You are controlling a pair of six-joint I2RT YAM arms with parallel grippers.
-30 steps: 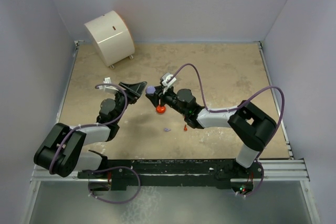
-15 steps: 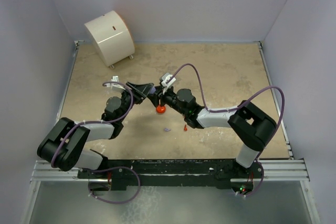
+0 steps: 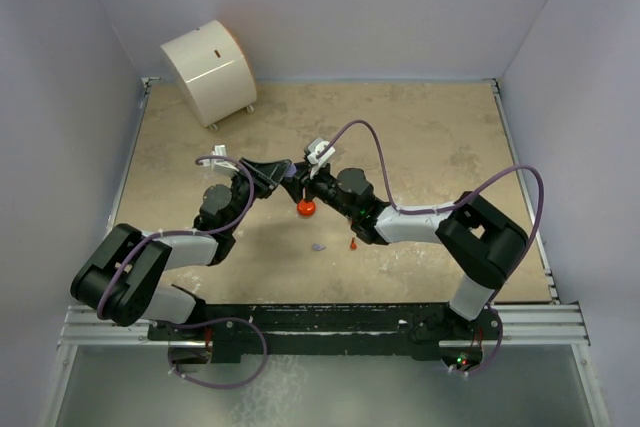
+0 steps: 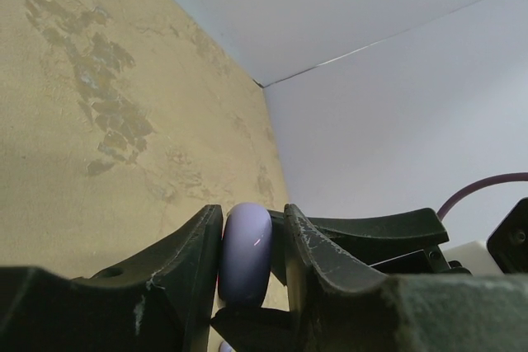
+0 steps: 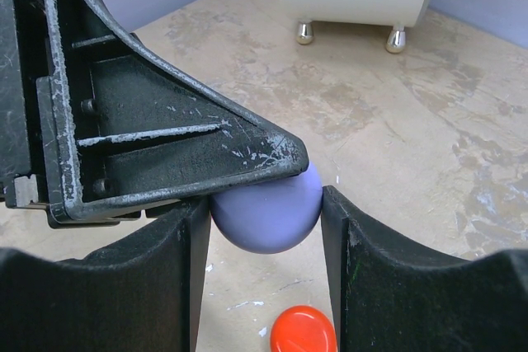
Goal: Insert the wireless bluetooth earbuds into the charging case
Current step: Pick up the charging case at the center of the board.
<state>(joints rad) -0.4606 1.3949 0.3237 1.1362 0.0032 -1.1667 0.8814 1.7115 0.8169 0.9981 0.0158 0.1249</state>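
Lilac in colour, the round charging case (image 4: 245, 257) sits edge-on between the fingers of the left end effector (image 4: 247, 218), which are still closing on both of its faces. The right end effector (image 5: 264, 202) grips the same case from the opposite direction, with one finger against each side. In the right wrist view, a left finger lies across the top of the case. The case is held above the desk (image 3: 420, 137). Just below it, a red-orange charging case (image 5: 304, 329) rests on the desk. Nearer the arm bases, two wireless bluetooth earbuds lie loose on the desk, apart from both cases: a lilac earbud (image 3: 318, 246) and, to its right, a red-orange earbud (image 3: 353, 244). A white drum (image 3: 208, 72) on small feet occupies the far left corner.
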